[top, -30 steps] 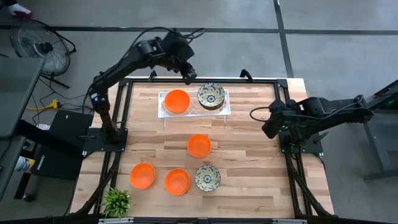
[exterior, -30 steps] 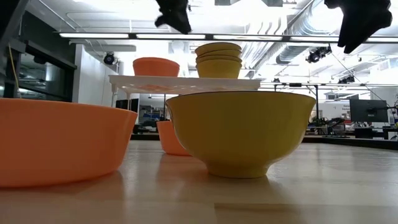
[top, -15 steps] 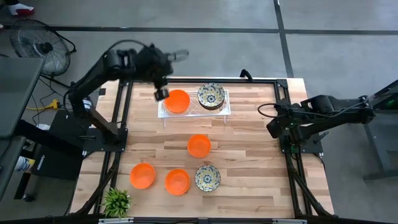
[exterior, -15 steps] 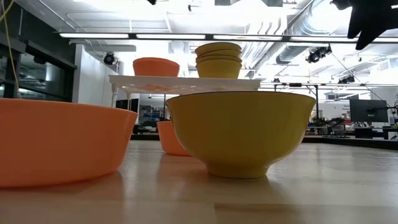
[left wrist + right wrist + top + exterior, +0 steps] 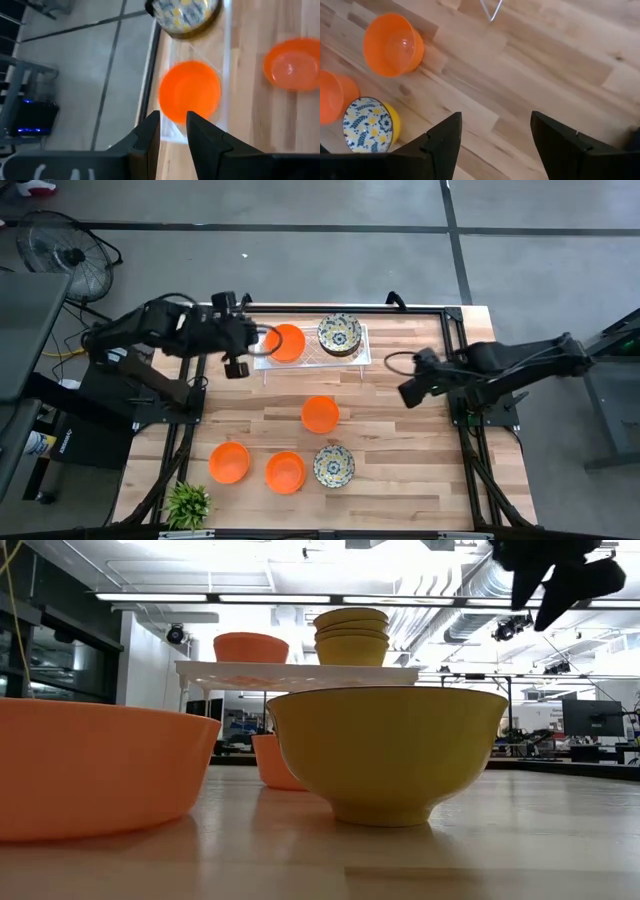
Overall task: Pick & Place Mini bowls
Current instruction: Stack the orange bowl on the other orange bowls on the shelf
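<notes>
Tray [image 5: 262, 360] at far edge: 1 orange bowl [image 5: 286, 343] + floral stack [image 5: 340, 334] already on it. Left on table [image 5: 400, 440]: 3 orange [image 5: 320, 414] [image 5: 229, 462] [image 5: 285, 472], 1 floral [image 5: 333, 465]. So approx halfway, by the look of it. L gripper [image 5: 236, 366] just off tray's left end, fingers narrowly apart, empty. R gripper [image 5: 410, 392] over table's right side, about half open, empty. Next pick prob mid orange.

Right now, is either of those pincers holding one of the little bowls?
No. The left pincer and the right pincer are both empty, with nothing between their fingers.
</notes>
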`<state>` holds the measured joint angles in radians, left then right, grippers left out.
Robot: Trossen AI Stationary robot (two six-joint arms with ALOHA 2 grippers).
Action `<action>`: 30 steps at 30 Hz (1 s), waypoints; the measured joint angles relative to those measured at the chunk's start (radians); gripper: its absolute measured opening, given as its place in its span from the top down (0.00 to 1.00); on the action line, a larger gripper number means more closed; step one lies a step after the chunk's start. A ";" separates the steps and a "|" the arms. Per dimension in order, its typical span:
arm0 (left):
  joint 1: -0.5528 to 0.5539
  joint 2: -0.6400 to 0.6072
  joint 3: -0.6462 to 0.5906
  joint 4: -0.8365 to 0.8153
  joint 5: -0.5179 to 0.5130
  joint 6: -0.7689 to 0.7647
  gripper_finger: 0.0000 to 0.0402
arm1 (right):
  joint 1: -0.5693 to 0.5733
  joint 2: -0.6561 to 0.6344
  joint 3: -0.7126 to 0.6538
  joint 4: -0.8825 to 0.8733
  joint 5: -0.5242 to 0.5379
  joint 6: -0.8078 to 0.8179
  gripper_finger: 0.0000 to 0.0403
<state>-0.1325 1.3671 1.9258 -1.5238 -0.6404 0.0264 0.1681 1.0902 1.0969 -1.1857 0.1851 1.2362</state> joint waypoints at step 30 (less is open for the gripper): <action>-0.149 -0.083 -0.894 0.895 0.372 -0.865 0.78 | 0.046 0.068 0.000 -0.251 0.063 0.161 0.44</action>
<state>-0.2817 1.2842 1.0321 -0.6289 -0.2680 -0.8387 0.2142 1.1584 1.0973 -1.4364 0.2486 1.3974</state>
